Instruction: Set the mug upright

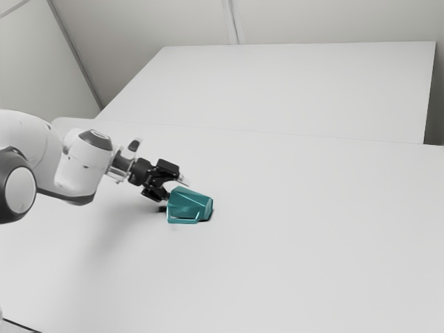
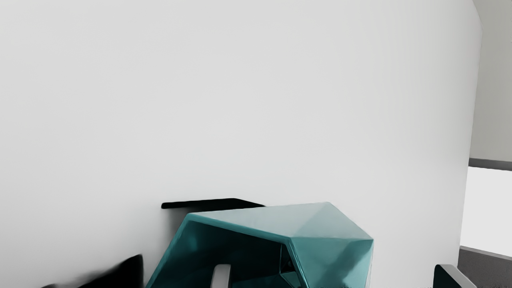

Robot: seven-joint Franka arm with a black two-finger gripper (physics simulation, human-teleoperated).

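**Mug on its side, open gripper at its mouth**

The teal mug (image 1: 189, 205) is seen lying on its side on the white table (image 1: 298, 243), well in from the table's far edge and out from the far corner at the exterior view's left. Its mouth is turned toward the gripper (image 1: 175, 189) and its base away from the arm, so the upright pose asked for is not shown. The gripper is released, with its fingers spread: in the wrist view one fingertip (image 2: 221, 277) is seen in front of the open mouth, or just within it, and the other fingertip (image 2: 456, 277) well apart from the outer wall.

Should the fingers be closed here, a single side wall would probably be pinched. Because that wall is slanted and faceted, the mug could be twisted or squeezed out of the grip. Since the spacing is uneven, it might also be dragged sideways by whichever finger made contact first. If the hand were driven farther in without being aligned, the rim (image 2: 236, 227) could be struck and the mug shoved along the table. With too little rotation before release, the base would be met on an edge, and a topple back could follow.
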